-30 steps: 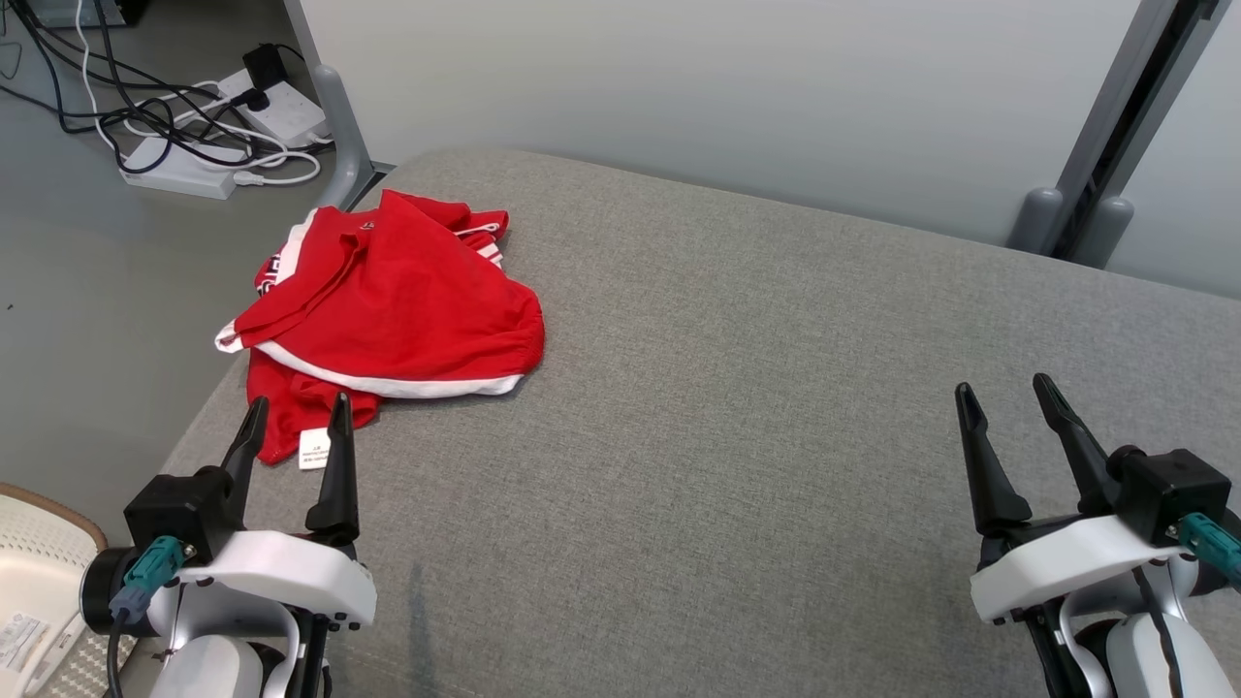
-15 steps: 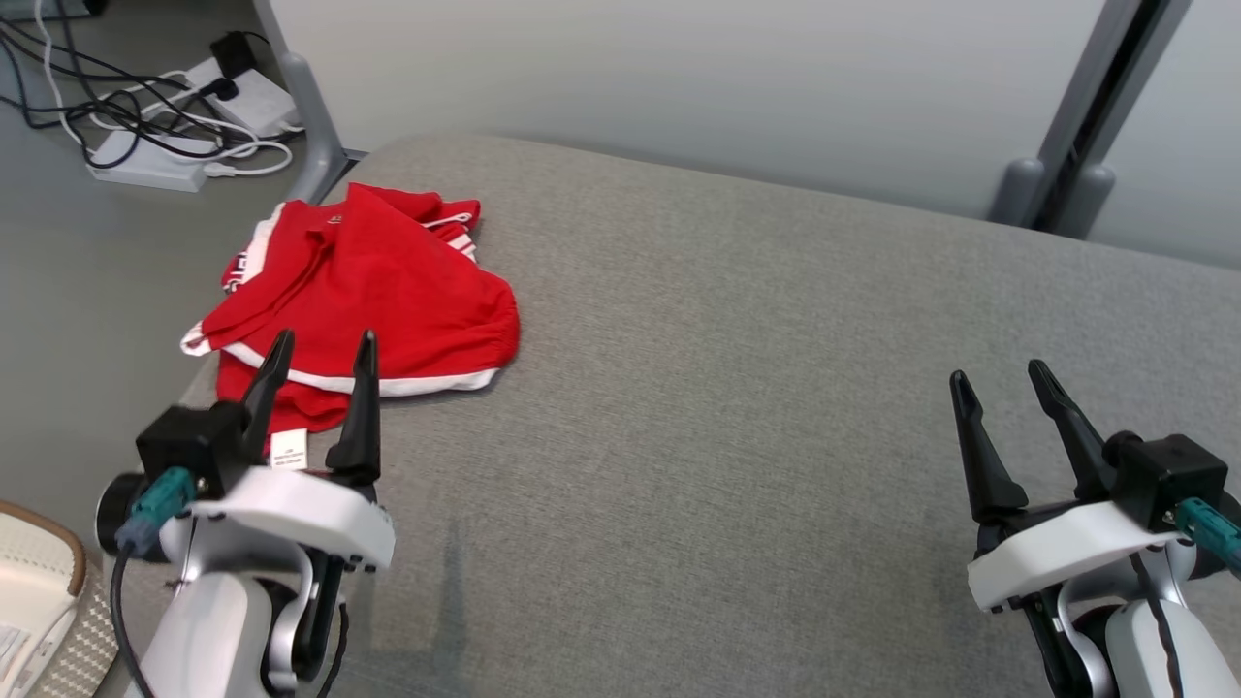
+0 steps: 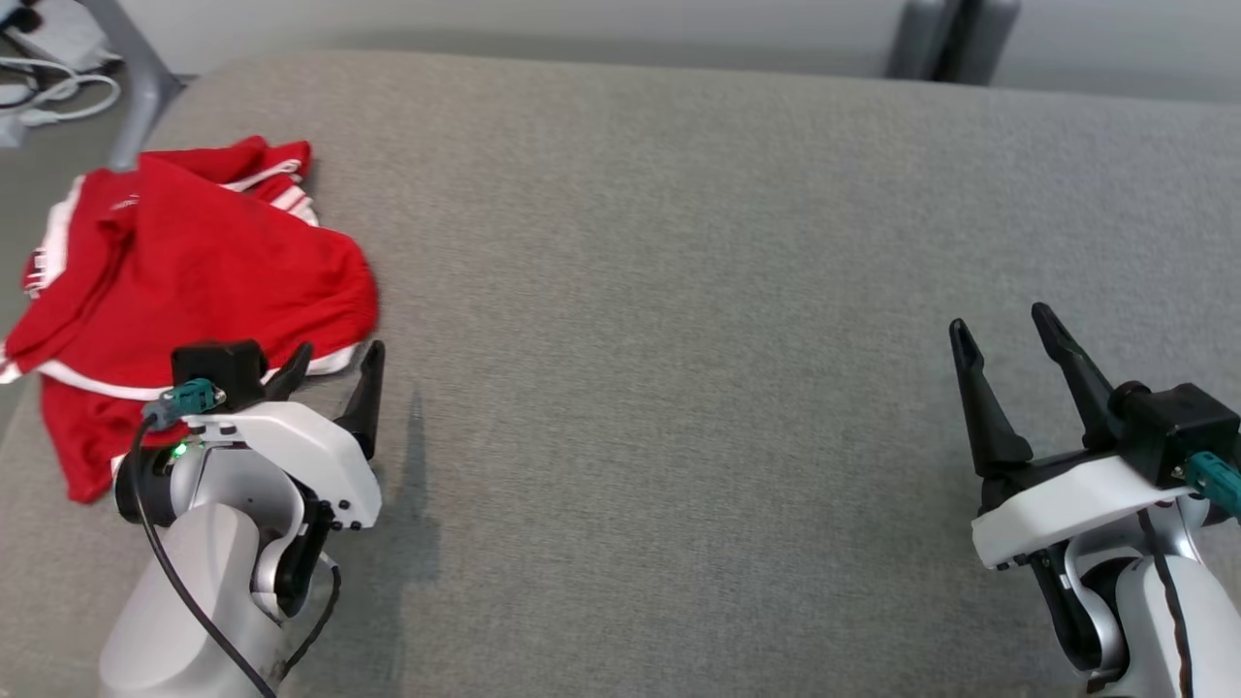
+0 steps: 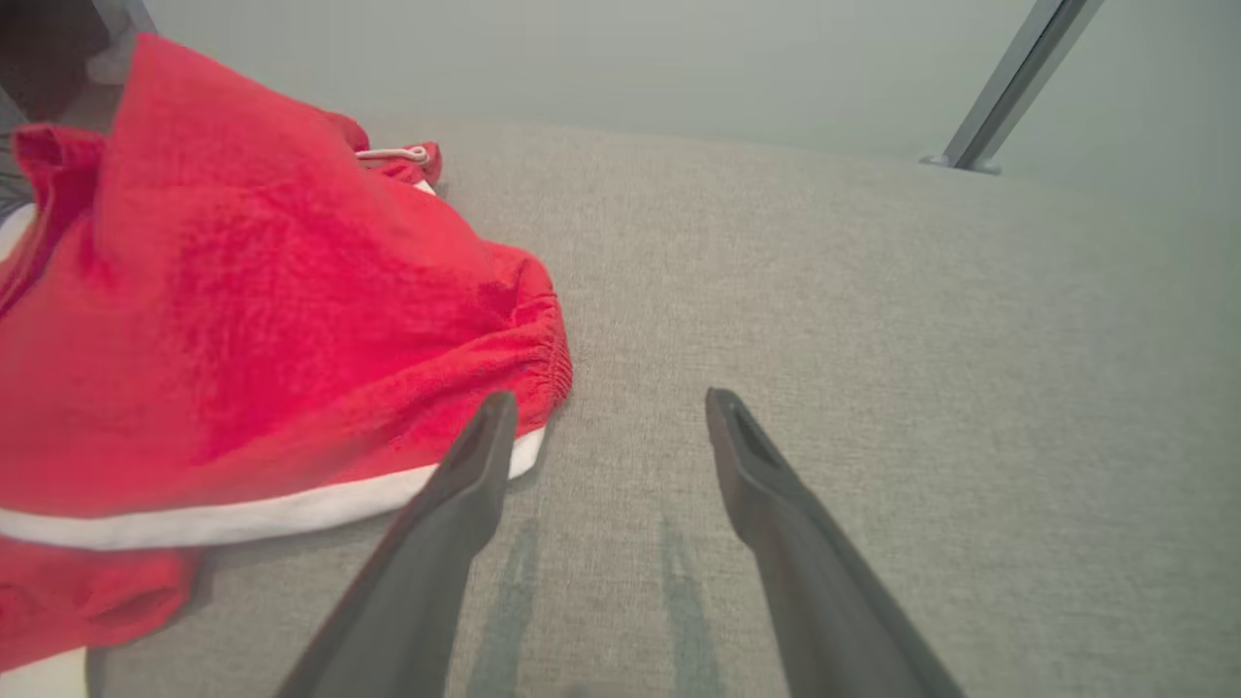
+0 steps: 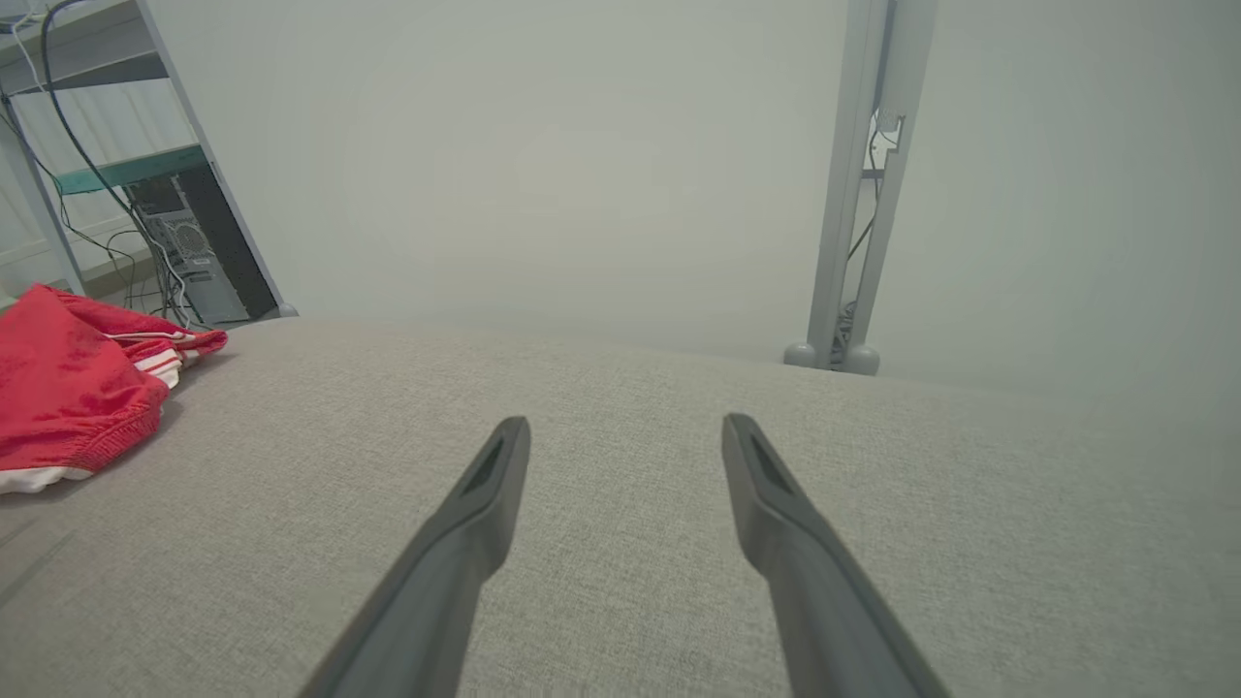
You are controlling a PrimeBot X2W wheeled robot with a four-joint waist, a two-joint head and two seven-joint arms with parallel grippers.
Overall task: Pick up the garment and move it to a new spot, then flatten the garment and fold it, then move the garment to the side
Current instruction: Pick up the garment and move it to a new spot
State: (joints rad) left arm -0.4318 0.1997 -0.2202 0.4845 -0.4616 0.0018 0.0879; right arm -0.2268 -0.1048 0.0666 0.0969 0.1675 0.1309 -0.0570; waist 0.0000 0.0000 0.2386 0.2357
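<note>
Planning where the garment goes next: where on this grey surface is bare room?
The grey surface between the red garment and the right gripper is bare, back to its far edge. The left end is crowded: the garment, with the left gripper at its hem.

- Red garment with white trim [image 3: 194, 262]: one, lying in a single heap.
- Grey fabric-covered bench [image 3: 679, 291]: one.
- Grippers: two, the left gripper [image 3: 338, 354] and the right gripper [image 3: 1000, 322]. Each has two dark fingers [image 3: 984, 417], four in all.
- Grey rounded post feet [image 3: 916, 34] past the far edge: two, side by side.
- Slanted grey leg [image 3: 136, 78]: one.
- Computer tower [image 5: 184, 257]: one.
</note>
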